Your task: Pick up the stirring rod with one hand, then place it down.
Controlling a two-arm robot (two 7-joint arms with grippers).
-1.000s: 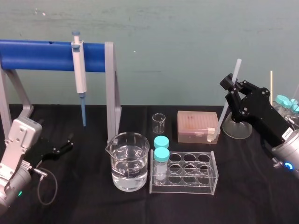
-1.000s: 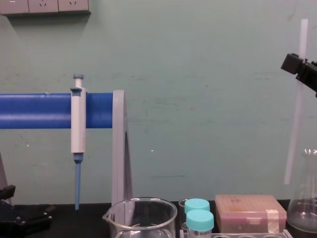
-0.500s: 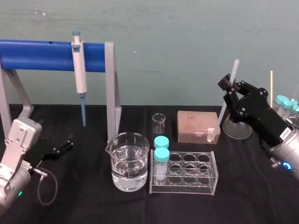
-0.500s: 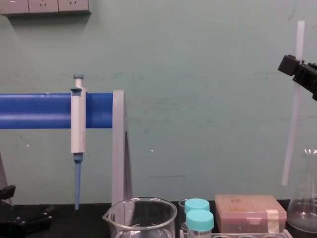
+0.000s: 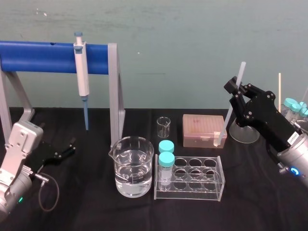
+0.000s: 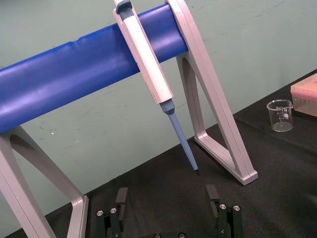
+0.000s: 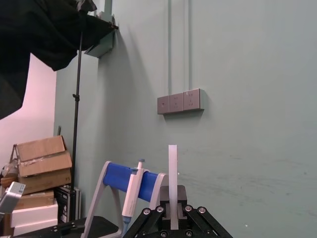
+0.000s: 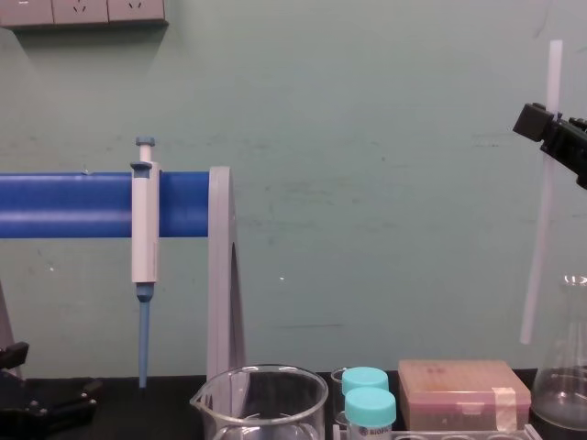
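The stirring rod [image 5: 224, 126] is a thin translucent-white stick held nearly upright, clear of the black table, at the right. Its lower end hangs in front of the pink box. My right gripper [image 5: 235, 89] is shut on the rod's upper part, and the rod's top sticks out above the fingers. From the chest, the rod [image 8: 534, 247] runs down the right edge, with the right gripper [image 8: 543, 124] clamped near its top. In the right wrist view the rod [image 7: 173, 173] rises from between the pads. My left gripper [image 5: 62, 152] rests low at the table's left, its fingers [image 6: 121, 197] spread wide apart and holding nothing.
A blue-bar stand [image 5: 48, 57] holds a white-and-blue pipette [image 5: 82, 77] at the left. In the middle stand a water-filled beaker [image 5: 133, 166], a small beaker [image 5: 163, 126], a clear tube rack [image 5: 192, 179] with two blue-capped tubes, and a pink box [image 5: 203, 130]. A glass flask [image 5: 243, 132] stands behind the rod.
The right gripper and the rod have drifted slightly to the left. The left arm has not moved.
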